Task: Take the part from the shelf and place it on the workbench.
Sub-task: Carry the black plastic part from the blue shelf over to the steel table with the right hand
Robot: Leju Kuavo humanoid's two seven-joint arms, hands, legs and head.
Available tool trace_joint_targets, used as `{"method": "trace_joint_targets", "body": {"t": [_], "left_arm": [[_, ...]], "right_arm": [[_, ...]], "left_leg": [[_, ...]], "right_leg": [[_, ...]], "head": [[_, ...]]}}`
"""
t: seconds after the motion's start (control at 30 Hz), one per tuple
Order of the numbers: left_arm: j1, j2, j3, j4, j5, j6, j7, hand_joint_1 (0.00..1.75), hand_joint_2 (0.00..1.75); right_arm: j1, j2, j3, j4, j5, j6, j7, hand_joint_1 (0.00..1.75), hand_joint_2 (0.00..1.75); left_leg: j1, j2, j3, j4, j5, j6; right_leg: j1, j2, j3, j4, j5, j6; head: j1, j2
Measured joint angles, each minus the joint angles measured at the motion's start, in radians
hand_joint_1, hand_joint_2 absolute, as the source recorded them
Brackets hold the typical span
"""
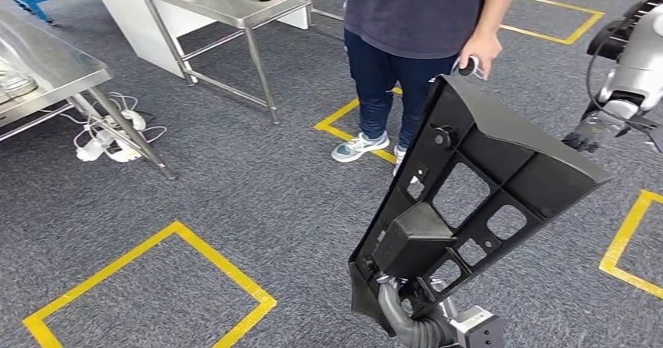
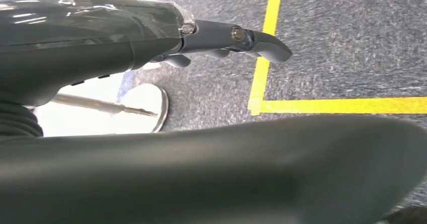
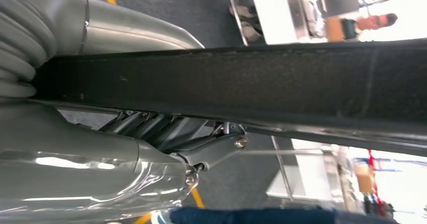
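The part point(image 1: 485, 176) is a large black plastic panel with ribs and cut-outs, held tilted above the carpet. My right hand point(image 1: 588, 135) is at its lower end. In the right wrist view that hand point(image 3: 166, 133) grips the panel's edge point(image 3: 252, 83) between the thumb and the dark fingers. My left hand point(image 1: 414, 321) is empty, away from the panel and out of the head view. In the left wrist view its fingers point(image 2: 236, 35) stretch out straight, with carpet showing between them and the blurred thumb point(image 2: 252, 173).
A person point(image 1: 414, 12) stands just beyond the part, one hand with a small dark object near its top corner. Beyond, to the left, a steel table point(image 1: 234, 8) carries a metal tray. Another steel table point(image 1: 55, 66) stands far left, with cables point(image 1: 109, 141) under it. Yellow tape squares point(image 1: 156, 262) mark the carpet.
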Motion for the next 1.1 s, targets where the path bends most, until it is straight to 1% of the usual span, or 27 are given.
{"method": "trace_joint_targets", "body": {"t": [0.03, 0.07, 0.1, 0.13, 0.17, 0.2, 0.27, 0.3, 0.33, 0.37, 0.43, 0.5, 0.53, 0.57, 0.6, 0.63, 0.67, 0.7, 0.73, 0.77, 0.8, 0.87, 0.9, 0.93, 1.0, 1.07, 1.1], "left_arm": [[-0.001, 0.0, 0.0, 0.0, 0.001, 0.0, 0.0, 0.0, 1.75], [0.001, 0.0, 0.0, 0.0, 0.002, 0.0, 0.0, 0.0, 1.75], [0.003, 0.0, 0.0, 0.0, 0.002, 0.0, 0.0, 0.0, 1.75], [0.005, 0.0, 0.0, 0.0, 0.002, 0.0, 0.001, 0.0, 1.75], [0.006, 0.0, 0.0, 0.0, 0.002, 0.0, 0.001, 0.0, 1.75], [0.005, 0.0, 0.0, 0.0, 0.002, 0.0, 0.001, 0.0, 1.75], [0.001, 0.0, 0.0, 0.0, 0.002, 0.0, 0.001, 0.0, 1.75], [0.001, 0.0, 0.0, 0.0, 0.002, 0.0, 0.001, 0.0, 1.75], [0.002, 0.0, 0.001, 0.0, 0.002, 0.0, 0.001, 0.0, 1.75], [0.004, 0.0, 0.001, 0.0, 0.002, 0.0, 0.001, 0.0, 1.75], [0.006, 0.0, 0.001, 0.0, 0.002, 0.0, 0.001, 0.0, 1.75], [0.001, -0.001, 0.001, 0.0, 0.002, 0.0, 0.001, 0.0, 1.75], [0.0, -0.001, 0.001, 0.0, 0.002, 0.0, 0.001, 0.0, 1.75], [-0.001, -0.002, 0.001, 0.0, 0.002, -0.001, 0.001, 0.0, 1.75], [0.0, -0.002, 0.001, 0.0, 0.002, -0.001, 0.001, 0.0, 1.75], [0.0, -0.002, 0.001, 0.0, 0.002, -0.002, 0.001, 0.0, 1.75], [0.001, -0.002, 0.001, 0.0, 0.002, -0.004, 0.001, 0.0, 1.75], [0.001, -0.003, 0.001, 0.0, 0.002, -0.005, 0.001, 0.0, 1.75], [-0.001, -0.003, 0.001, 0.0, 0.001, -0.006, 0.001, 0.0, 1.75], [-0.002, -0.004, 0.001, 0.0, 0.001, -0.007, 0.001, 0.0, 1.75], [-0.002, -0.004, 0.001, 0.0, 0.001, -0.007, 0.0, 0.0, 1.75], [0.002, -0.004, 0.001, 0.0, 0.001, -0.008, 0.0, 0.0, 1.75], [0.004, -0.004, 0.001, 0.0, 0.001, -0.009, 0.0, 0.0, 1.75], [0.004, -0.004, 0.001, 0.0, 0.001, -0.009, 0.0, 0.0, 1.75], [0.0, -0.004, 0.001, 0.0, 0.001, -0.01, 0.0, 0.0, 1.75], [-0.001, -0.004, 0.001, 0.0, 0.001, -0.01, -0.001, 0.0, 1.75], [0.0, -0.004, 0.001, 0.0, 0.001, -0.01, -0.001, 0.0, 1.75]], "right_arm": [[0.007, 0.0, -0.007, 0.003, -0.002, -0.003, 0.0, 1.75, 1.75], [0.011, 0.0, -0.013, 0.005, -0.004, -0.006, 0.0, 1.75, 1.75], [0.015, 0.0, -0.019, 0.006, -0.006, -0.009, 0.0, 1.75, 1.75], [0.017, 0.001, -0.024, 0.007, -0.007, -0.011, 0.0, 1.75, 1.75], [0.019, 0.002, -0.03, 0.007, -0.008, -0.013, 0.0, 1.75, 1.75], [0.021, 0.003, -0.035, 0.006, -0.008, -0.016, 0.0, 1.75, 1.75], [0.025, 0.006, -0.046, 0.003, -0.008, -0.02, -0.001, 1.75, 1.75], [0.027, 0.008, -0.051, 0.003, -0.008, -0.023, -0.001, 1.75, 1.75], [0.028, 0.009, -0.056, 0.001, -0.008, -0.024, -0.001, 1.75, 1.75], [0.028, 0.01, -0.061, -0.001, -0.008, -0.025, -0.001, 1.75, 1.75], [0.029, 0.01, -0.069, -0.008, -0.006, -0.026, -0.002, 1.75, 1.75], [0.037, 0.01, -0.078, -0.013, -0.004, -0.026, -0.004, 1.75, 1.75], [0.042, 0.01, -0.082, -0.014, -0.002, -0.026, -0.004, 1.75, 1.75], [0.046, 0.01, -0.086, -0.014, 0.001, -0.026, -0.004, 1.75, 1.75], [0.049, 0.01, -0.088, -0.015, 0.004, -0.026, -0.004, 1.75, 1.75], [0.051, 0.01, -0.09, -0.017, 0.008, -0.026, -0.004, 1.75, 1.75], [0.053, 0.01, -0.091, -0.021, 0.012, -0.026, -0.004, 1.75, 1.75], [0.054, 0.01, -0.093, -0.024, 0.016, -0.026, -0.004, 1.75, 1.75], [0.055, 0.01, -0.094, -0.03, 0.021, -0.026, -0.005, 1.75, 1.75], [0.057, 0.01, -0.095, -0.035, 0.025, -0.025, -0.005, 1.75, 1.75], [0.059, 0.01, -0.096, -0.042, 0.03, -0.025, -0.006, 1.75, 1.75], [0.061, 0.009, -0.099, -0.058, 0.04, -0.024, -0.008, 1.75, 1.75], [0.06, 0.009, -0.102, -0.067, 0.044, -0.024, -0.009, 1.75, 1.75], [0.06, 0.009, -0.104, -0.076, 0.048, -0.025, -0.011, 1.75, 1.75], [0.062, 0.008, -0.108, -0.092, 0.055, -0.025, -0.012, 1.75, 1.75], [0.067, 0.008, -0.112, -0.103, 0.063, -0.025, -0.013, 1.75, 1.75], [0.068, 0.007, -0.114, -0.109, 0.068, -0.025, -0.014, 1.75, 1.75]], "left_leg": [[0.003, 0.009, -0.032, 0.059, -0.02, -0.004], [0.004, 0.013, -0.052, 0.094, -0.024, -0.006], [0.005, 0.016, -0.054, 0.092, -0.009, -0.006], [0.006, 0.021, -0.037, 0.053, 0.023, -0.005], [0.005, 0.033, -0.008, -0.012, 0.062, -0.001], [-0.001, 0.052, 0.021, -0.071, 0.088, 0.004], [-0.011, 0.083, 0.053, -0.14, 0.105, 0.017], [-0.017, 0.086, 0.055, -0.144, 0.098, 0.023], [-0.018, 0.078, 0.056, -0.149, 0.097, 0.027], [-0.017, 0.069, 0.058, -0.154, 0.097, 0.032], [-0.01, 0.051, 0.066, -0.164, 0.1, 0.042], [-0.006, 0.031, 0.069, -0.168, 0.101, 0.049], [-0.006, 0.019, 0.07, -0.168, 0.1, 0.051], [-0.006, 0.007, 0.072, -0.167, 0.099, 0.052], [-0.006, -0.007, 0.074, -0.167, 0.098, 0.052], [-0.005, -0.021, 0.078, -0.166, 0.096, 0.052], [-0.004, -0.035, 0.082, -0.165, 0.094, 0.05], [-0.004, -0.048, 0.084, -0.163, 0.091, 0.046], [-0.004, -0.062, 0.084, -0.16, 0.088, 0.041], [-0.003, -0.073, 0.081, -0.157, 0.086, 0.036], [-0.001, -0.084, 0.078, -0.156, 0.085, 0.03], [0.002, -0.102, 0.074, -0.157, 0.086, 0.021], [0.002, -0.093, 0.072, -0.151, 0.08, 0.016], [0.001, -0.072, 0.062, -0.13, 0.067, 0.012], [0.001, -0.016, 0.015, -0.036, 0.019, 0.001], [0.006, 0.008, -0.046, 0.076, -0.019, -0.007], [0.008, 0.013, -0.06, 0.098, -0.016, -0.009]], "right_leg": [[0.001, -0.014, 0.002, 0.0, -0.003, -0.001], [0.001, -0.028, 0.006, 0.0, -0.007, -0.001], [0.001, -0.04, 0.01, 0.0, -0.011, -0.001], [0.001, -0.051, 0.016, 0.0, -0.016, 0.001], [0.002, -0.062, 0.023, 0.0, -0.021, 0.003], [0.003, -0.072, 0.03, 0.0, -0.025, 0.006], [0.006, -0.089, 0.038, -0.001, -0.033, 0.015], [0.006, -0.098, 0.041, -0.002, -0.036, 0.021], [0.006, -0.108, 0.045, -0.005, -0.038, 0.026], [0.004, -0.106, 0.051, -0.005, -0.042, 0.031], [0.002, -0.064, 0.043, 0.027, -0.068, 0.037], [0.002, -0.012, -0.013, 0.136, -0.121, 0.038], [0.003, -0.002, -0.049, 0.2, -0.143, 0.038], [0.003, 0.002, -0.079, 0.246, -0.151, 0.039], [0.003, 0.004, -0.092, 0.257, -0.137, 0.041], [0.003, 0.007, -0.087, 0.228, -0.103, 0.042], [0.002, 0.018, -0.068, 0.169, -0.059, 0.042], [0.0, 0.042, -0.046, 0.107, -0.024, 0.042], [-0.002, 0.066, -0.026, 0.054, -0.001, 0.04], [-0.002, 0.086, -0.015, 0.023, 0.007, 0.038], [-0.002, 0.095, -0.011, 0.012, 0.002, 0.034], [-0.001, 0.076, -0.006, 0.006, 0.001, 0.024], [-0.003, 0.063, -0.002, 0.004, 0.0, 0.018], [-0.005, 0.049, 0.001, 0.002, 0.0, 0.013], [-0.006, 0.017, 0.007, 0.0, -0.005, 0.005], [-0.005, -0.015, 0.011, 0.0, -0.011, 0.002], [-0.005, -0.029, 0.014, 0.0, -0.015, 0.003]], "head": [[0.0, 0.0], [0.0, 0.0], [0.0, 0.0], [0.0, 0.0], [0.0, 0.0], [0.0, 0.0], [0.0, 0.0], [0.0, 0.0], [0.0, 0.0], [0.0, 0.0], [0.001, 0.0], [0.002, 0.0], [0.002, 0.0], [0.002, 0.0], [0.002, 0.0], [0.002, 0.0], [0.002, 0.0], [0.002, 0.0], [0.002, 0.0], [0.002, 0.0], [0.002, 0.0], [0.001, 0.0], [0.001, 0.0], [0.0, 0.0], [0.0, 0.0], [0.0, 0.0], [0.0, 0.0]]}}
